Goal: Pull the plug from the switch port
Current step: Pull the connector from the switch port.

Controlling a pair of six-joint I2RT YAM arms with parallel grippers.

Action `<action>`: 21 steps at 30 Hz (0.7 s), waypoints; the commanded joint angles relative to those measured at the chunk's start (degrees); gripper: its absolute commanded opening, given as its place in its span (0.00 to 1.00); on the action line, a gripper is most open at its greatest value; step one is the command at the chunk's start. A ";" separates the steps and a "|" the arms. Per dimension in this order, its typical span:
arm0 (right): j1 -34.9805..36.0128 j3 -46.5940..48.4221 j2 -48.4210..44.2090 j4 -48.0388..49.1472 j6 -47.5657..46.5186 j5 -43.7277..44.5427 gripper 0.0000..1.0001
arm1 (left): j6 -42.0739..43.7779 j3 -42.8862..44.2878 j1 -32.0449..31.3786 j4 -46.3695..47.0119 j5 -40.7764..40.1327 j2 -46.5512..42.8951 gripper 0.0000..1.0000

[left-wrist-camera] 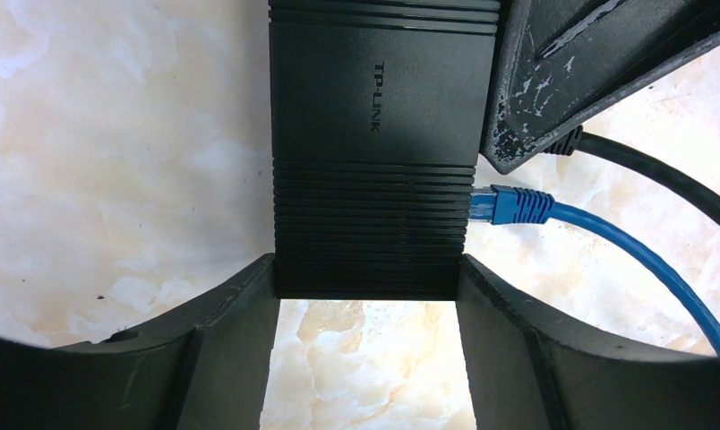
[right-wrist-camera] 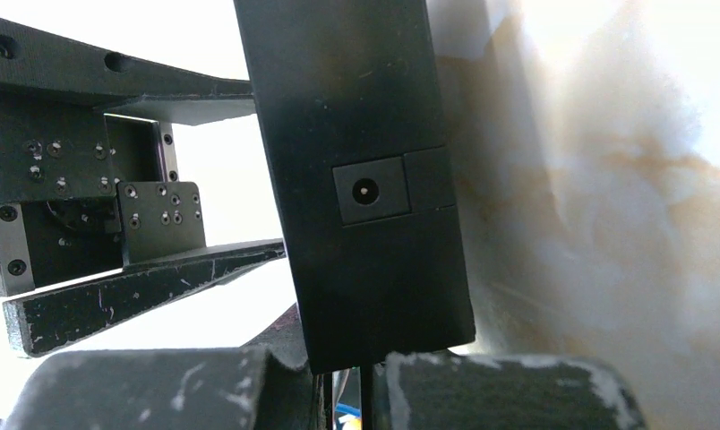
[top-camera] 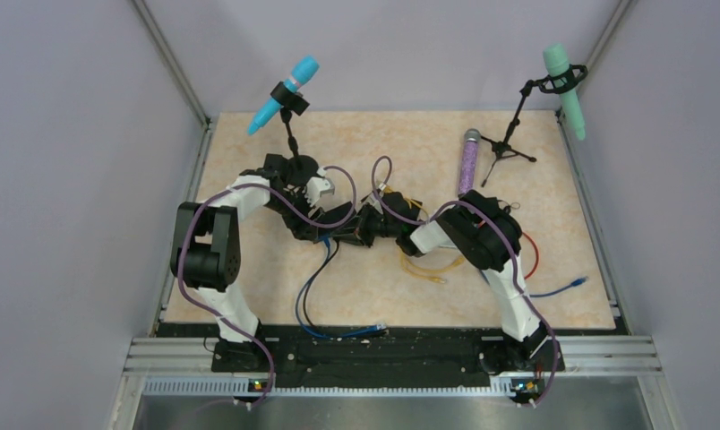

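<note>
The switch is a flat black TP-LINK box on the marbled table. My left gripper is shut on its near end, one finger pressed on each long side. A blue plug sits in a socket on the switch's right edge, and its blue cable trails away. Just beyond it a black cable runs under a finger of my right gripper. In the right wrist view the right gripper is nearly closed under the switch's end face, with a thin black cable in the gap. In the top view both grippers, left and right, meet mid-table.
A blue microphone on a stand is at the back left and a green one at the back right. A purple microphone lies flat. Yellow, red and blue cables lie loose around the arms.
</note>
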 commanded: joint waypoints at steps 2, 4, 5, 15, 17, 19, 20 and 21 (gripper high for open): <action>-1.53 2.18 -2.65 1.65 -2.61 2.52 0.00 | 0.68 -2.68 -2.01 -10.12 6.69 3.29 0.00; -1.32 4.20 -3.47 -2.64 -6.33 0.87 0.00 | -2.53 -1.89 -1.82 -8.73 5.95 3.93 0.00; -1.08 5.34 -3.64 -4.80 -8.30 -0.32 0.00 | -4.87 -1.18 -1.45 -8.20 6.64 4.51 0.00; 1.99 9.87 -5.13 -19.56 -20.44 -10.60 0.00 | -8.98 1.97 -1.39 -9.17 7.07 7.87 0.00; 2.00 9.54 -5.38 -19.44 -20.77 -12.97 0.00 | -8.99 2.14 -1.39 -9.37 6.96 7.93 0.00; 2.01 9.19 -5.77 -19.25 -21.48 -14.92 0.00 | -9.13 2.19 -1.40 -9.45 6.92 7.89 0.00; 1.99 9.27 -5.85 -19.11 -21.62 -16.23 0.00 | -9.24 2.16 -1.40 -9.42 6.85 7.95 0.00; 1.94 9.18 -6.16 -19.01 -21.71 -17.04 0.00 | -9.25 2.18 -1.40 -9.43 6.74 7.91 0.00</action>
